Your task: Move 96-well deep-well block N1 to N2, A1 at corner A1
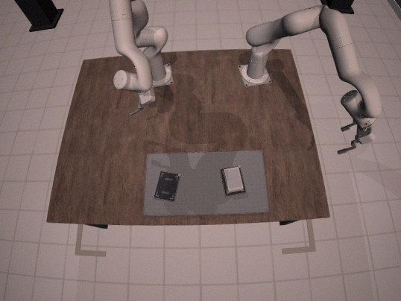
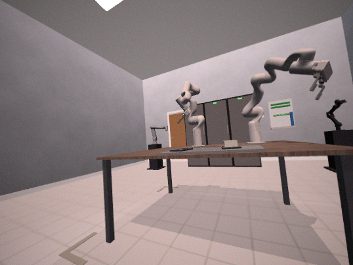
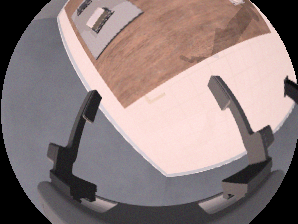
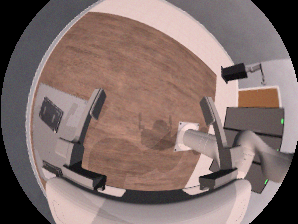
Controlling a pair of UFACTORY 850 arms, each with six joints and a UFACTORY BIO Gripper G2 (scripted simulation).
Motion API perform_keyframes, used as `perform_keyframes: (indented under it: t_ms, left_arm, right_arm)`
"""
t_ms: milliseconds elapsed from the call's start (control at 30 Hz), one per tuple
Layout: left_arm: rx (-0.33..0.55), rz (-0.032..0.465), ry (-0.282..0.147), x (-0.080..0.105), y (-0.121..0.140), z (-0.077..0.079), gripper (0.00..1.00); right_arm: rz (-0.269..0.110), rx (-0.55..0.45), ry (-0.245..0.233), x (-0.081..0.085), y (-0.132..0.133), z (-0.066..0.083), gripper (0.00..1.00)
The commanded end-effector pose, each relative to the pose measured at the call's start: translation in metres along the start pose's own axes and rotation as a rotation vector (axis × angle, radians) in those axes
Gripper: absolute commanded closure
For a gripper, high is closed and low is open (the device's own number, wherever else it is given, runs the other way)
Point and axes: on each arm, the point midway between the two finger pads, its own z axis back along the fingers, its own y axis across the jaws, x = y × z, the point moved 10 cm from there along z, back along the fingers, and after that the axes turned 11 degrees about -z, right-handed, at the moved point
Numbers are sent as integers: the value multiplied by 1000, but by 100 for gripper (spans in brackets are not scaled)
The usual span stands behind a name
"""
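The pale deep-well block [image 1: 234, 179] [image 2: 230, 143] [image 3: 96, 18] sits in the dark nest N1, at the right of the mat in the top view. Its cut-off corner is too small to make out. The dark nest N2 [image 1: 167, 186] [image 2: 176, 150] [image 4: 51, 114] is empty, at the mat's left in the top view; its A1 mark is not readable. My left gripper [image 1: 340, 141] [image 2: 315, 94] [image 3: 156, 88] is open and empty, high up beyond the table's side edge. My right gripper [image 1: 132, 112] [image 2: 179, 122] [image 4: 153, 97] is open and empty, high above the table near its own arm base, away from both nests.
The grey mat [image 1: 201, 186] [image 4: 47, 92] lies at the table's front edge and bears both nests. The wooden table [image 1: 112, 149] [image 3: 165, 45] carries both arm bases [image 1: 257, 79] [image 1: 168, 80] at its far edge. Two arms on black pedestals stand away from the table.
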Motion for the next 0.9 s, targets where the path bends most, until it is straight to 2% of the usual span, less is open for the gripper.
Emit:
perform_keyframes:
  t_ms: [0,400,633,867]
  left_arm:
    - [10,18,8,4,-3,1,0]
    - [44,90,28,20,-18,0,0]
    - [77,166,51,37,-34,-3,0]
    - [115,263,80,61,-55,-7,0]
  right_arm:
    - [-2,1,0,1,0,0,0]
    - [-2,1,0,1,0,0,0]
    - [-2,1,0,1,0,0,0]
    - [-2,1,0,1,0,0,0]
